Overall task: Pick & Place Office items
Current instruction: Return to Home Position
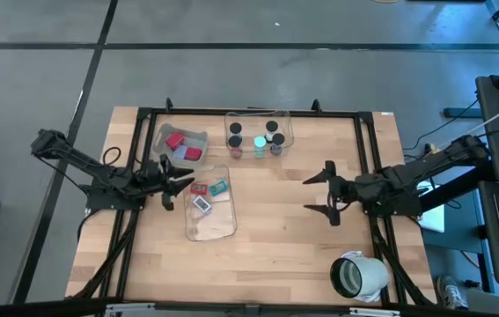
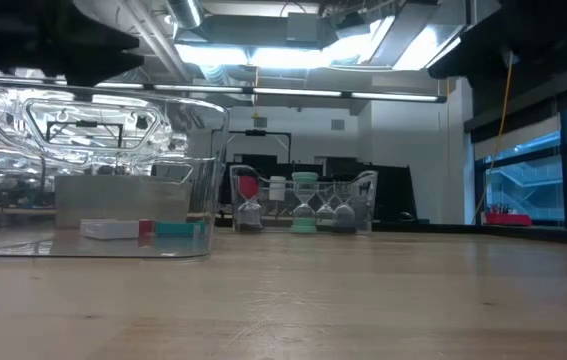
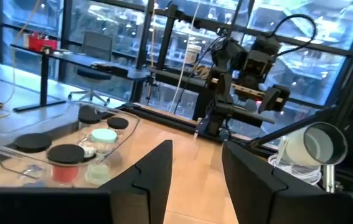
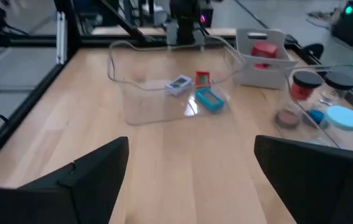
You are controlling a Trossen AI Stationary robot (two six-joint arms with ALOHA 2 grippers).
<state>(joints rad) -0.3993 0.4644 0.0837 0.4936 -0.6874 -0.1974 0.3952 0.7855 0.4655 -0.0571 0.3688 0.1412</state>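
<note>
Both arms hung clear of the bins, one at each side of the desk (image 1: 275, 242). The left end effector (image 1: 179, 183) hung high over the left part of the desk, between the grey bin (image 1: 194, 136) and the near clear bin (image 1: 214, 227). Its fingers (image 3: 154, 177) stood parted with a narrow gap and nothing between them. The right end effector (image 1: 312, 194) was out over bare wood on the right side, pointing left, with its fingers (image 4: 95, 177) spread wide and nothing held.

The office items all lay in the bins. Two red pieces (image 1: 179, 145) rested in the grey bin at the far left. In the near clear bin, which stood left of centre, a red block (image 1: 201, 188) and a teal block (image 1: 218, 187) lay side by side at its far end. A white tag (image 1: 201, 204) lay just nearer than they did. The far clear bin (image 1: 286, 132), at the far middle of the desk, held several black-capped cylinders (image 1: 235, 129) standing upright, with a cyan-capped one (image 1: 259, 142) among them.

A large grey-white roll (image 1: 361, 275) lay on its side at the near right corner, well apart from everything else.
</note>
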